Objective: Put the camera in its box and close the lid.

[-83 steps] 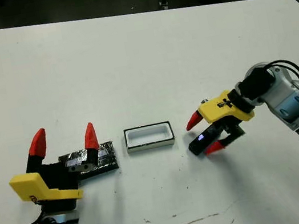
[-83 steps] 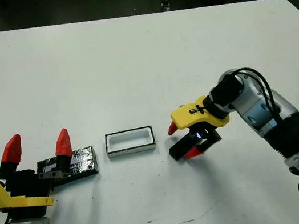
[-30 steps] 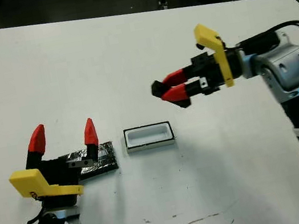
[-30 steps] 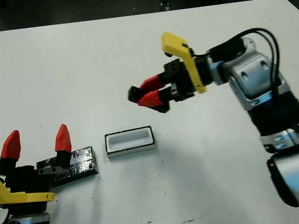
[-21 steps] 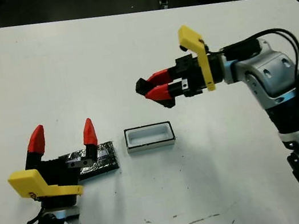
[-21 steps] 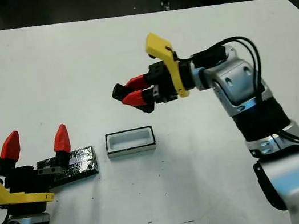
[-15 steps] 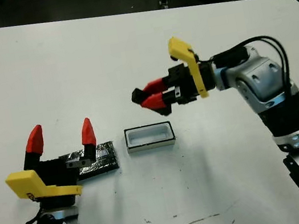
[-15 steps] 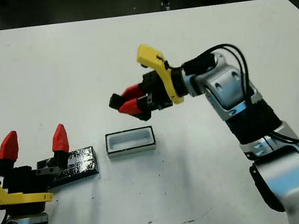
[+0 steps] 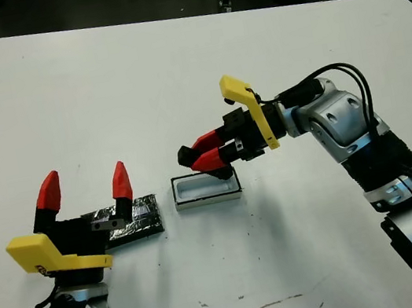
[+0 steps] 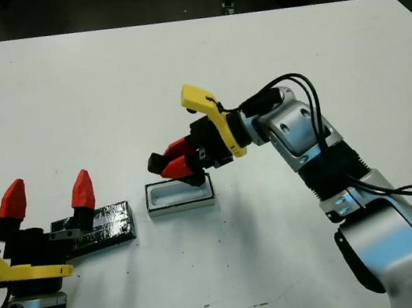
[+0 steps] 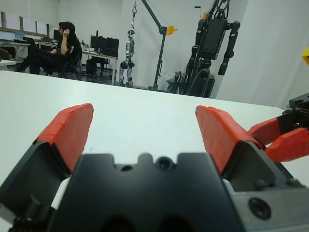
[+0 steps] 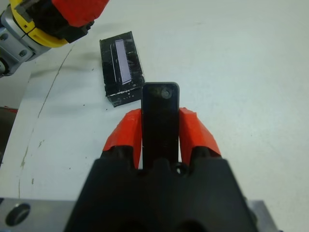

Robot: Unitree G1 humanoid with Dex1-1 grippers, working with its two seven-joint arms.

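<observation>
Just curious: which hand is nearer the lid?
Left. The left hand hovers right at the lid; the right hand, holding the camera, is over the box.

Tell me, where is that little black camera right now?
The camera is clamped in the right tool, held in the air just above the open white box near the table's middle, not yet inside it.

The right pincer point(image 9: 205, 156), clamped on the camera point(image 12: 160, 121), hangs above the box point(image 9: 206, 188). The lid point(image 9: 139, 217) lies on the desk point(image 9: 174, 64) left of the box, seemingly just behind the spread left pincer point(image 9: 85, 191).
</observation>
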